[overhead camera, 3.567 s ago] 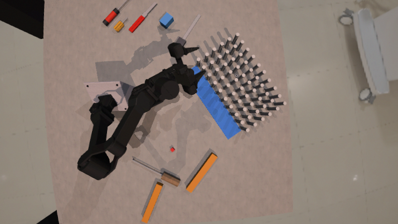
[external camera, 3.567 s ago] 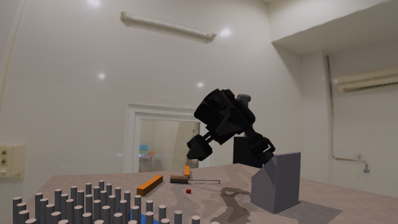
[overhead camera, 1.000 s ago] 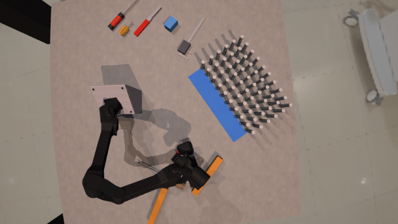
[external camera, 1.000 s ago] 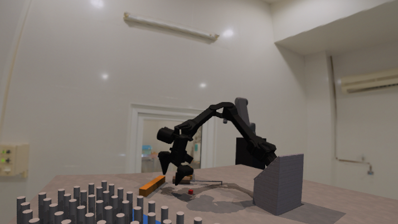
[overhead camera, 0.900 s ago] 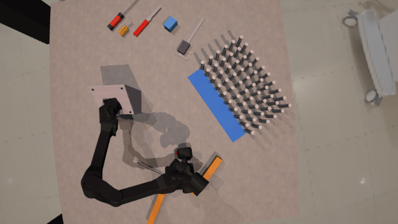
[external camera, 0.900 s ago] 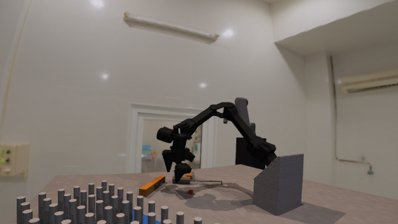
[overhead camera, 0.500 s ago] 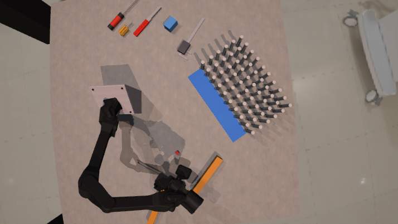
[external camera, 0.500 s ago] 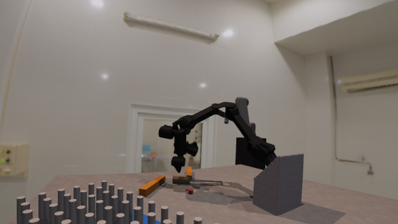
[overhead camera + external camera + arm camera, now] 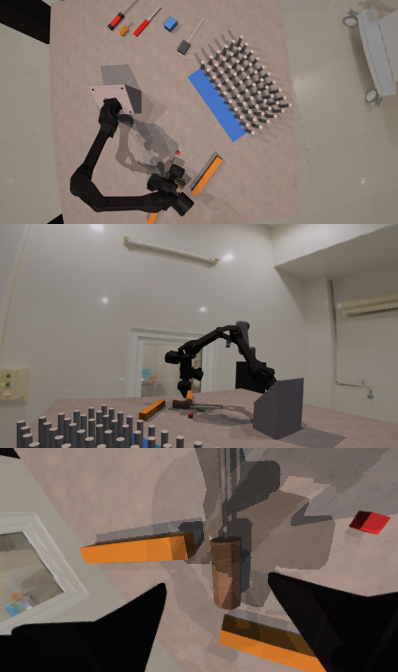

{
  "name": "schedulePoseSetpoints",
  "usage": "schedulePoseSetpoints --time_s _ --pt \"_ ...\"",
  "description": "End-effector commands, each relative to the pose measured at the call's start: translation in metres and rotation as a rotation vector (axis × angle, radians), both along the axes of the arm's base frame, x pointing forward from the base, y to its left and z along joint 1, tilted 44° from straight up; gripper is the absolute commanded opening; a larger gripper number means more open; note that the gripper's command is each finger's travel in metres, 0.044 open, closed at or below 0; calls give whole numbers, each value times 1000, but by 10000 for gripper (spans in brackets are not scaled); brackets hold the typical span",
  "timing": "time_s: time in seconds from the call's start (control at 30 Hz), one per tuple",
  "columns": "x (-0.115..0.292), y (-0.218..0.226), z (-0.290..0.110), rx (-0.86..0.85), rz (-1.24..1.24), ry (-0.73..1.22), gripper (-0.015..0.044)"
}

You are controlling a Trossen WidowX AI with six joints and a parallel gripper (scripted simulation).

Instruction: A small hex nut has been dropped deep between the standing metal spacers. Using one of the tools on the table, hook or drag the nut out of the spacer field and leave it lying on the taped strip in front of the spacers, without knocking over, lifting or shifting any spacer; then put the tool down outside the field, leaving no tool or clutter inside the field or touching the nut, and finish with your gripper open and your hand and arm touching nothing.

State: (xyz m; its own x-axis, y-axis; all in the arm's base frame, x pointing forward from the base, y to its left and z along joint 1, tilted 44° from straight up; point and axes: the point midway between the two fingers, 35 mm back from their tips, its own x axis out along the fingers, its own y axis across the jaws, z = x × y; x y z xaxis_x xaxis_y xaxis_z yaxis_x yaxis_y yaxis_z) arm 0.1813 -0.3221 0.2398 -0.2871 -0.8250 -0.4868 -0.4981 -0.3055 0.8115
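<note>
My gripper (image 9: pixel 175 181) (image 9: pixel 184 392) (image 9: pixel 216 582) is open and empty. It points straight down, just above a tool with a brown wooden handle (image 9: pixel 181 186) (image 9: pixel 180 404) (image 9: pixel 226 570) and a thin metal rod (image 9: pixel 147 166) (image 9: pixel 207 407) (image 9: pixel 226 493), which lies flat on the table. In the wrist view the handle lies between my two fingers, untouched. The field of standing spacers (image 9: pixel 245 83) (image 9: pixel 83 428) is far off, with the blue taped strip (image 9: pixel 216 104) (image 9: pixel 137 441) along its front. The nut is too small to make out among the spacers.
Two orange bars (image 9: pixel 207 176) (image 9: pixel 152 218) (image 9: pixel 151 409) (image 9: pixel 137 549) flank the tool. A small red cube (image 9: pixel 177 152) (image 9: pixel 190 415) (image 9: pixel 369 522) lies nearby. Screwdrivers (image 9: pixel 115 20) (image 9: pixel 142 27), a blue cube (image 9: pixel 170 23) and a grey-headed tool (image 9: pixel 184 46) lie at the far edge. A grey wedge block (image 9: pixel 111 96) (image 9: pixel 278 410) holds the arm's base.
</note>
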Motion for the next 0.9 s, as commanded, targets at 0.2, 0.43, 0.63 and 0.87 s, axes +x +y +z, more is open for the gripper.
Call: schedulePoseSetpoints --time_s 0.2,0.43,0.63,0.87 --pt "-90 42 -31 252 105 -156 440" --pt "-90 42 -31 252 105 -156 361" --pt "-90 42 -31 252 105 -156 280" --pt "-90 40 -32 253 105 -156 280"
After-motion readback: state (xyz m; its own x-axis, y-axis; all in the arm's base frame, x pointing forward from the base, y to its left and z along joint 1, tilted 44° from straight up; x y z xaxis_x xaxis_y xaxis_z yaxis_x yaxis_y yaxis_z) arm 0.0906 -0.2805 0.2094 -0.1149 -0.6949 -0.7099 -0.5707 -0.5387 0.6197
